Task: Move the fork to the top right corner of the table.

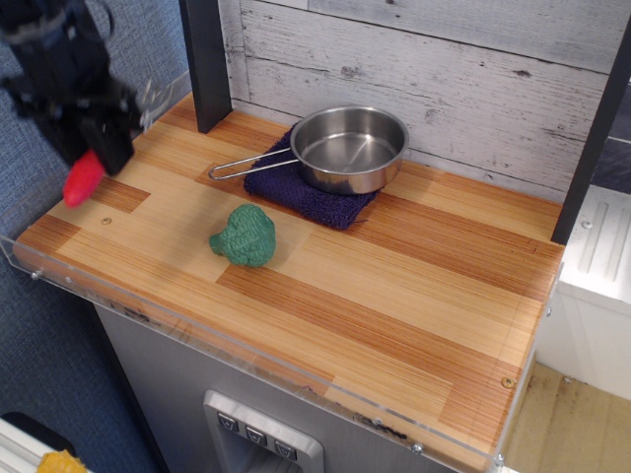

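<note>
Gripper (pixel 99 133) clenched on fork (pixel 85 178), held clear of table (pixel 394 296) at left. Next: carry to far-right corner.

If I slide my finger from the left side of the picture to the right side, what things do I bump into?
Red fork held up in the tool → green broccoli toy → purple cloth → shiny pan.
</note>
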`<state>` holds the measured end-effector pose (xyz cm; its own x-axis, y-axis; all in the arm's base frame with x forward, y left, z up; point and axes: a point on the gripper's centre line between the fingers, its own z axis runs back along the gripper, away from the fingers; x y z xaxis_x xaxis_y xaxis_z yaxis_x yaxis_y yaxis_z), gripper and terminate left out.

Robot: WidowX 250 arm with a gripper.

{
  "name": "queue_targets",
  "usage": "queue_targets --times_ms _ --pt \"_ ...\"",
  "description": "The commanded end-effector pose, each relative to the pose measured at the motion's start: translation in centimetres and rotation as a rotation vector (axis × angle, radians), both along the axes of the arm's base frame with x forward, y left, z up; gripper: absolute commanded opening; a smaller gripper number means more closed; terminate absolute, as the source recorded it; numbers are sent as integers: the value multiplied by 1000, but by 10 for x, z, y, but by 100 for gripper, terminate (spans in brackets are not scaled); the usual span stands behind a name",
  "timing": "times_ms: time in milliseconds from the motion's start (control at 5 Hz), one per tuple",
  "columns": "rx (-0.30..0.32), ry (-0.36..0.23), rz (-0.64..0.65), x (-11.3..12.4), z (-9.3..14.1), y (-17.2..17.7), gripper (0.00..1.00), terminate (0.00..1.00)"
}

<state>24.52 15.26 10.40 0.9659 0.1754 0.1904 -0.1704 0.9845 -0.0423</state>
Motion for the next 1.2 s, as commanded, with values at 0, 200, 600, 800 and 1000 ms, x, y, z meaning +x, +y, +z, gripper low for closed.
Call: queue_targets --times_ms 0,200,600,800,1000 --pt "-43 1 -141 9 38 -81 0 0" --pt "-76 24 -229 20 29 -130 0 0" --pt "-5 51 -193 68 -2 -181 0 0" --pt "9 50 -136 93 -26 -185 0 0" --pt "-1 70 -145 110 -49 -198 0 0"
